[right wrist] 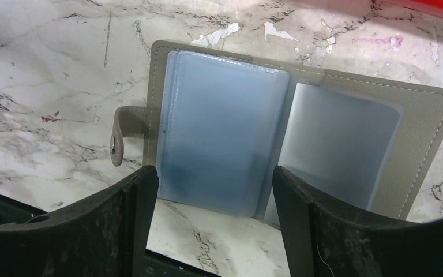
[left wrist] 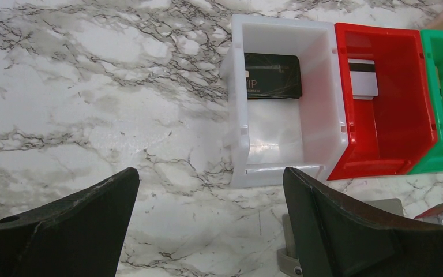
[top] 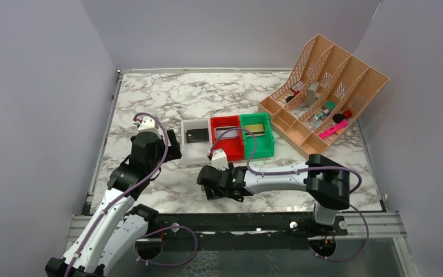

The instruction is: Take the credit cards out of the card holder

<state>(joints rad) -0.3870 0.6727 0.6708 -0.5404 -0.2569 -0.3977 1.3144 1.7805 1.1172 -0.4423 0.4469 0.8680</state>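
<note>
The card holder (right wrist: 300, 133) lies open on the marble in the right wrist view, grey-edged, with a pale blue sleeve panel on its left, a greyer one on its right and a snap strap off its left edge. My right gripper (right wrist: 215, 184) stands open just short of its near edge, holding nothing. A black credit card (left wrist: 273, 75) lies in the white bin (left wrist: 236, 115), and a white striped card (left wrist: 362, 77) in the red bin (left wrist: 392, 144). My left gripper (left wrist: 210, 190) is open and empty, just left of the white bin. In the top view the right gripper (top: 206, 186) covers the holder.
A green bin (top: 256, 134) holding a gold card stands right of the red bin. A peach desk organiser (top: 323, 92) with small items sits at the back right. The black rail (top: 236, 222) of the near table edge runs just in front of the right gripper.
</note>
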